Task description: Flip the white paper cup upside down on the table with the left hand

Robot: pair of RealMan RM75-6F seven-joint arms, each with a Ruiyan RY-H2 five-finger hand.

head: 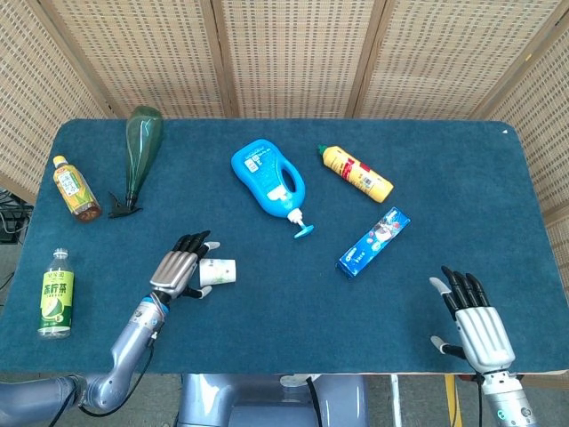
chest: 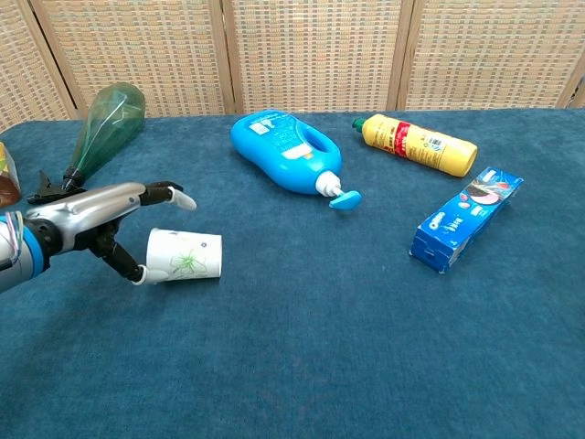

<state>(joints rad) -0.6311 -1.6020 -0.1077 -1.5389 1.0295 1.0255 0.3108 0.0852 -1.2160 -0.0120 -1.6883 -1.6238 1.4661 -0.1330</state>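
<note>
The white paper cup [head: 218, 271] [chest: 185, 255], printed with a green pattern, lies on its side on the blue table, mouth toward my left hand. My left hand [head: 176, 269] [chest: 96, 219] is just left of the cup. Its fingers [chest: 169, 194] stretch out above the cup with a gap between them, and the thumb touches the cup's rim from below. My right hand [head: 480, 325] hovers over the table's near right edge, fingers spread and holding nothing; only the head view shows it.
A blue detergent bottle [head: 269, 178] [chest: 288, 154], a yellow bottle [head: 357, 173] and a blue box [head: 374, 241] lie behind and to the right. A green bottle [head: 140, 151] and two tea bottles [head: 75, 189] [head: 56, 294] lie at the left.
</note>
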